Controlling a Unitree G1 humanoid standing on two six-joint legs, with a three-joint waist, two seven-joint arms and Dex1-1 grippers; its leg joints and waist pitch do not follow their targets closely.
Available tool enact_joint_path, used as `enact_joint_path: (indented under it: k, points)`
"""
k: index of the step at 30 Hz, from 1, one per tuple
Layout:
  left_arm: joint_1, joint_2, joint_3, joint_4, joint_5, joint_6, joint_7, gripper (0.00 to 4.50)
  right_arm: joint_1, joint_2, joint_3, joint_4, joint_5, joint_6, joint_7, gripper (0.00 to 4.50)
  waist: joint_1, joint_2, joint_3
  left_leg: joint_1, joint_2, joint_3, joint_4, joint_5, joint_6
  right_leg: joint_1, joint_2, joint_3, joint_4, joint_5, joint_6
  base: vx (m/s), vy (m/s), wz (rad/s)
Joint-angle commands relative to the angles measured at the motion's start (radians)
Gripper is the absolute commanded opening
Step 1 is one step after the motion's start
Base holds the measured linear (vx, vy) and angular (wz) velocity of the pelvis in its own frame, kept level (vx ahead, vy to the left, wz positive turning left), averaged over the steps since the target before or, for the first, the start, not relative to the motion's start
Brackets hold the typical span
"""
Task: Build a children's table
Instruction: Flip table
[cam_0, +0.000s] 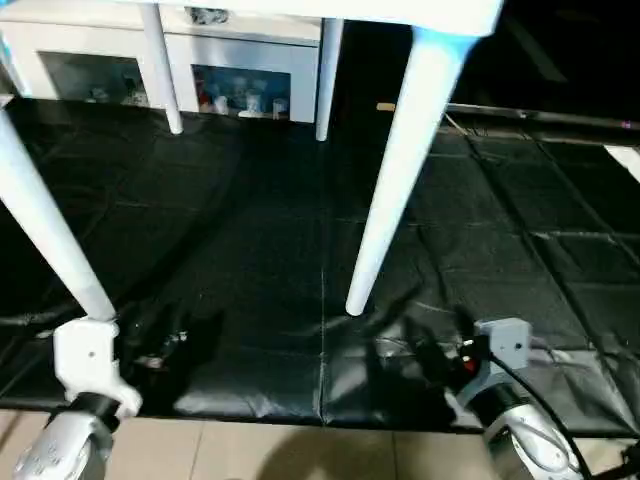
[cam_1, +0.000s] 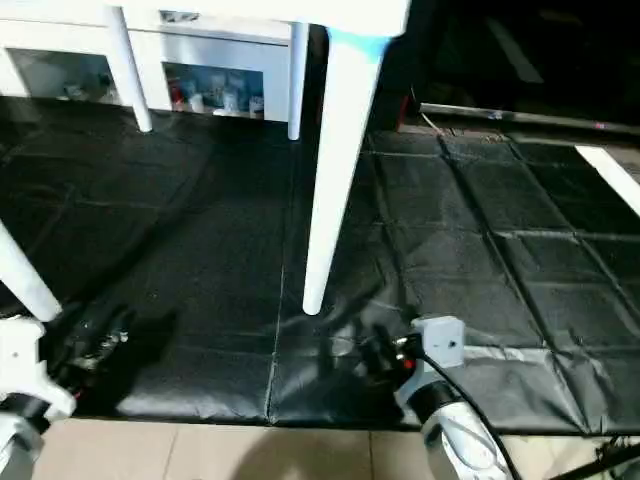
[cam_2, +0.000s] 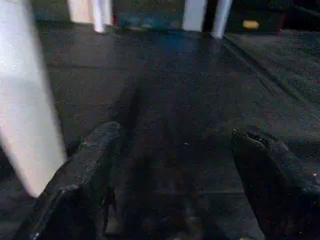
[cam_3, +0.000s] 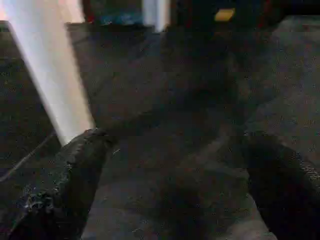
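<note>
Black mat (cam_0: 250, 250), upright white table (cam_0: 400, 150)

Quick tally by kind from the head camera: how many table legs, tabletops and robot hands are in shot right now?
Table legs: 4
Tabletop: 1
Robot hands: 2, left hand, right hand
Total: 7

The white plastic children's table (cam_0: 400, 12) is cut off by the upper picture edge, so just a strip of its rectangular top's rim shows, and its near left round tapered leg (cam_0: 45, 225) runs out past the left edge. Small coloured objects (cam_0: 240, 98) behind the white cabinet's glass-fronted shelves (cam_0: 245, 70), beyond the far edge of the black floor mat (cam_0: 250, 250), are too small to identify.
</note>
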Motion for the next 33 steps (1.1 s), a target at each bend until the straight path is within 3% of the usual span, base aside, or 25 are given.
enact_joint_path:
  k: [1,2,6,10,11,12,15,17,19,21,22,33]
  points:
    - [0.036,-0.020,-0.015,-0.054,0.019,-0.017,0.016,3.83,0.019,0.004,-0.019,-0.019,-0.038,-0.049,-0.031,4.50,0.002,0.013,-0.021,-0.001,0.048,-0.025,-0.085,-0.384,-0.008,0.020,-0.084,0.067,-0.108,-0.435,-0.006,0.000,0.000,0.00]
    - [0.046,-0.024,-0.023,-0.062,0.022,-0.022,0.016,3.83,0.018,0.013,-0.027,-0.023,-0.056,-0.066,-0.063,4.50,0.001,0.008,-0.022,-0.001,0.048,-0.025,-0.086,-0.382,-0.005,0.020,-0.080,0.067,-0.106,-0.414,-0.005,0.000,0.000,0.00]
    - [0.045,-0.039,-0.025,-0.066,0.037,-0.053,0.048,3.83,-0.001,0.029,-0.043,-0.025,-0.068,-0.065,-0.132,4.50,0.003,0.006,-0.020,0.003,0.047,-0.025,-0.089,-0.400,-0.009,0.017,-0.075,0.068,-0.104,-0.383,-0.004,0.000,0.000,0.00]
    - [0.024,-0.018,-0.024,-0.039,0.033,-0.066,0.026,3.83,-0.005,0.025,-0.031,0.016,-0.058,-0.090,-0.105,4.50,0.002,0.001,-0.018,0.007,0.044,-0.028,-0.088,-0.441,-0.016,0.014,-0.078,0.067,-0.111,-0.444,0.014,0.000,0.000,0.00]
    - [0.021,-0.014,-0.022,-0.040,0.030,-0.069,0.020,3.83,-0.003,0.032,-0.034,0.018,-0.052,-0.093,-0.106,4.50,0.001,-0.001,-0.019,0.003,0.043,-0.028,-0.088,-0.431,-0.014,0.017,-0.079,0.067,-0.109,-0.438,0.015,0.000,0.000,0.00]
    - [0.016,-0.016,-0.017,-0.039,0.025,-0.070,0.021,3.83,0.000,0.035,-0.035,0.015,-0.048,-0.094,-0.103,4.50,0.001,0.006,-0.019,0.005,0.044,-0.029,-0.089,-0.431,-0.015,0.016,-0.079,0.068,-0.109,-0.434,0.013,0.000,0.000,0.00]
    - [0.015,-0.010,-0.028,-0.047,0.040,-0.073,0.023,3.83,0.022,0.040,-0.028,0.002,-0.028,-0.092,-0.089,4.50,0.000,0.000,-0.020,0.003,0.046,-0.027,-0.088,-0.420,-0.012,0.018,-0.077,0.070,-0.104,-0.395,0.000,0.000,0.000,0.00]
    - [0.018,0.001,-0.046,-0.056,0.056,-0.075,0.020,3.83,0.037,0.040,-0.020,-0.004,-0.019,-0.089,-0.082,4.50,0.002,0.006,-0.020,0.006,0.047,-0.026,-0.088,-0.419,-0.011,0.016,-0.076,0.071,-0.102,-0.379,-0.005,0.000,0.000,0.00]
    - [0.017,0.003,-0.047,-0.058,0.048,-0.074,0.020,3.83,0.044,0.036,-0.014,-0.005,-0.018,-0.091,-0.077,4.50,0.001,0.003,-0.022,0.003,0.047,-0.026,-0.088,-0.410,-0.010,0.020,-0.076,0.071,-0.100,-0.358,-0.011,0.000,0.000,0.00]
    - [0.016,0.000,-0.044,-0.055,0.036,-0.069,0.022,3.83,0.050,0.029,-0.011,-0.005,-0.019,-0.093,-0.072,4.50,-0.001,0.015,-0.021,0.003,0.047,-0.027,-0.089,-0.418,-0.013,0.020,-0.074,0.070,-0.099,-0.345,-0.018,0.000,0.000,0.00]
    - [0.015,-0.002,-0.043,-0.053,0.031,-0.067,0.022,3.83,0.053,0.027,-0.012,-0.003,-0.021,-0.094,-0.069,4.50,-0.002,0.010,-0.021,0.003,0.046,-0.026,-0.088,-0.423,-0.013,0.021,-0.075,0.070,-0.101,-0.353,-0.018,0.000,0.000,0.00]
    - [0.028,-0.005,-0.043,-0.048,0.031,-0.074,0.019,3.83,0.062,0.018,-0.011,-0.008,-0.026,-0.079,-0.056,4.50,-0.002,0.010,-0.020,0.005,0.046,-0.027,-0.087,-0.432,-0.012,0.018,-0.075,0.071,-0.104,-0.385,-0.016,0.000,0.000,0.00]
